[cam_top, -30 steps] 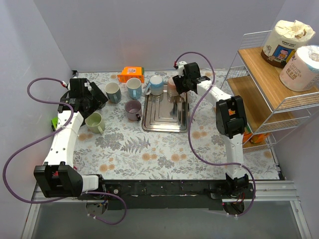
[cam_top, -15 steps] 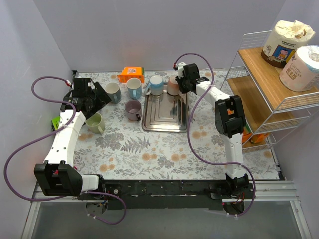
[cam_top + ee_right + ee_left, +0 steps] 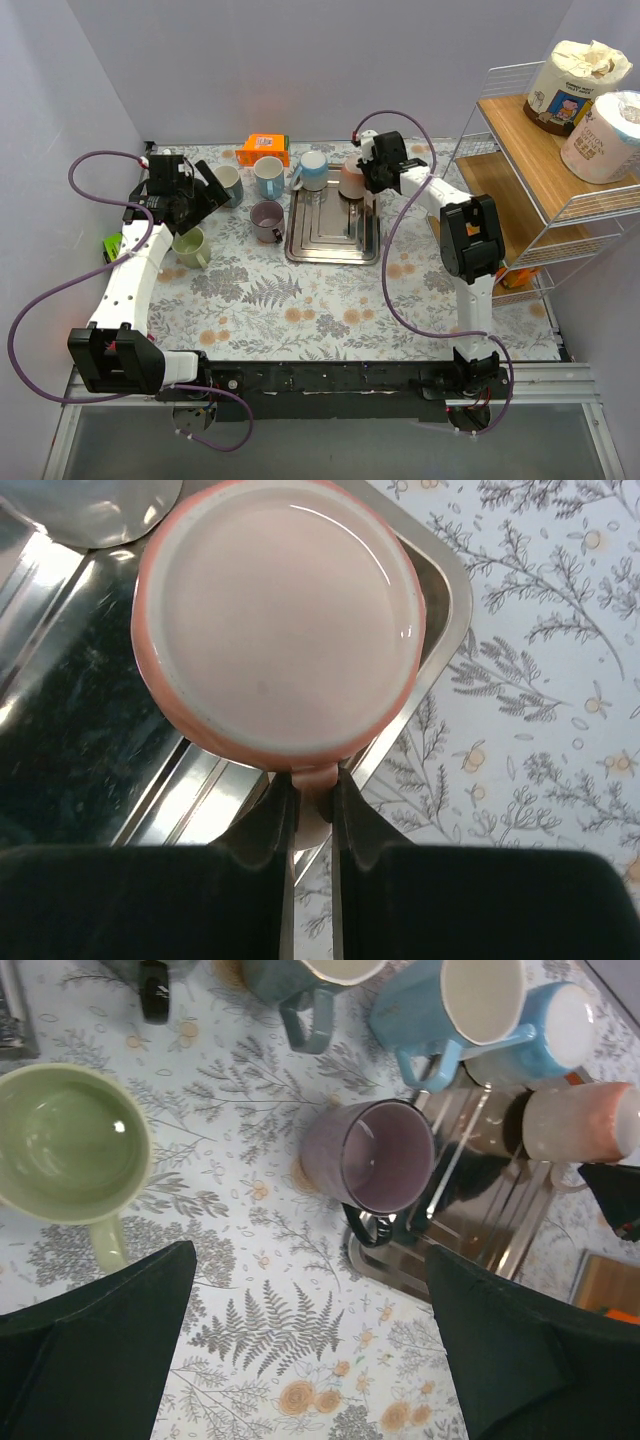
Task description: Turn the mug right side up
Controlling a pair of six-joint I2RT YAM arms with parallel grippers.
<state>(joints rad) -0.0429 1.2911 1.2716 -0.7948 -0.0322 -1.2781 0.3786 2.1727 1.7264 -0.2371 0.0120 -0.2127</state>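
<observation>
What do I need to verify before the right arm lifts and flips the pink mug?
1. Right gripper shut on the handle, one finger on each side: ok.
2. Pink mug base up on the metal tray, flip not yet done: ok.
3. Grip firm enough to hold through the rotation: cannot tell.
4. Swing room: the blue mug stands close beside the pink mug at the tray's back edge, apart from it: cannot tell whether the swing clears.
5. Left gripper open, over the table near the purple mug, away from the tray: ok.
</observation>
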